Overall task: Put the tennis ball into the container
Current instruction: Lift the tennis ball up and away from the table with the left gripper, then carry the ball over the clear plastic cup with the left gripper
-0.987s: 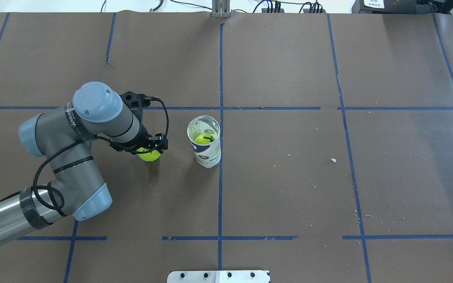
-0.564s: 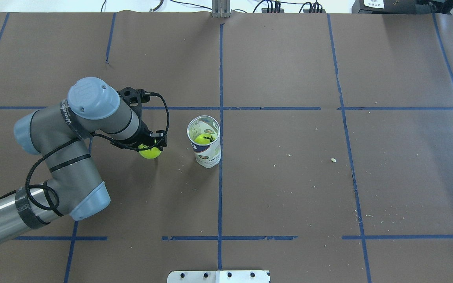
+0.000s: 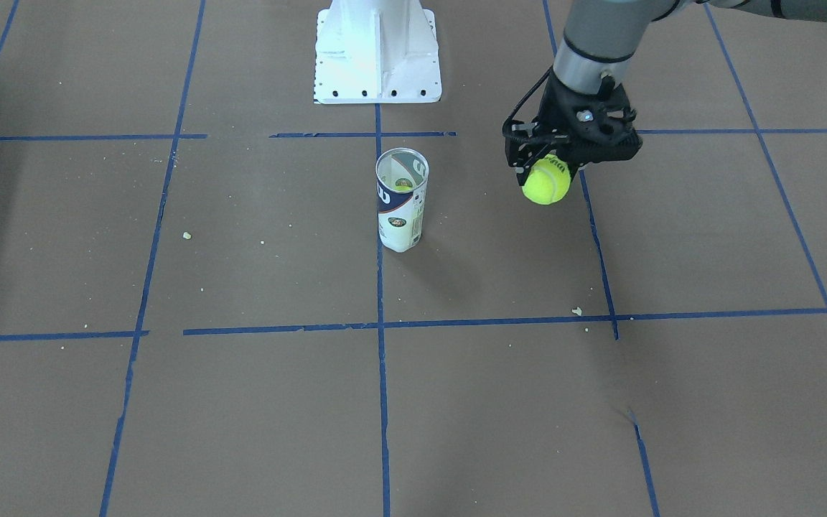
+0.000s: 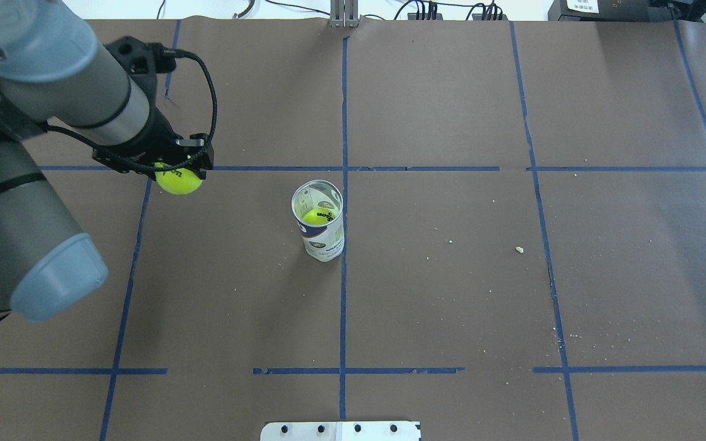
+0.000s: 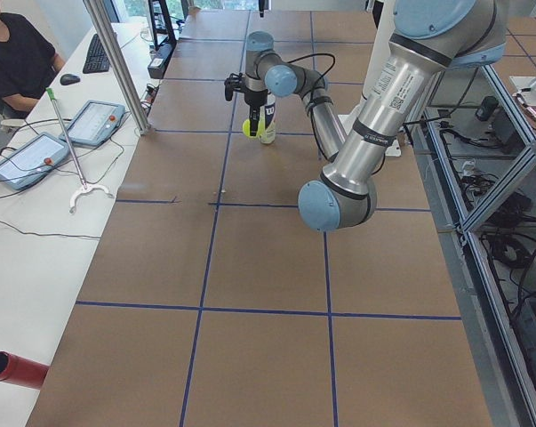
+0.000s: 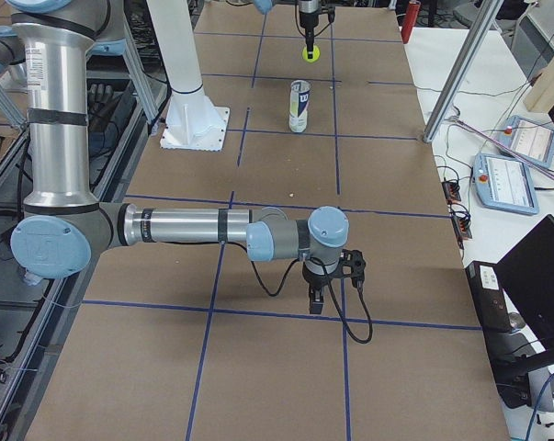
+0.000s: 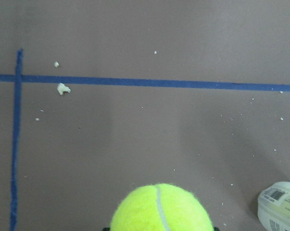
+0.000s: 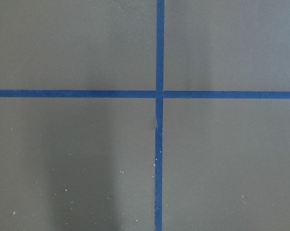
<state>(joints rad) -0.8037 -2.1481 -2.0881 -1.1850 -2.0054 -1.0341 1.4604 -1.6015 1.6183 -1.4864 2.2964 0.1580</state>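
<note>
A fuzzy yellow-green tennis ball [image 4: 178,179] hangs well above the brown table, and my left gripper [image 4: 176,171] is shut on it from above. The front view shows this ball [image 3: 546,181] under the black fingers, its lettering facing out. The clear container [image 4: 321,223] with the navy and white label stands upright near the table's middle, off to the ball's side. A second tennis ball [image 4: 318,216] lies inside it. In the left wrist view the held ball [image 7: 161,209] fills the bottom edge and the can [image 7: 279,211] peeks in at the bottom right. My right gripper [image 6: 318,303] hovers low, far from the can; it is empty, but I cannot tell whether it is open or closed.
The white robot base [image 3: 377,50] stands behind the can. Blue tape lines grid the brown paper, and small crumbs [image 4: 519,249] lie scattered on it. An operator [image 5: 14,53] and tablets [image 5: 94,120] sit at the side table beyond the edge.
The left arm has lifted the ball well up from near the table, and in the overhead view it has shifted left and away from the can. The can has not moved.
</note>
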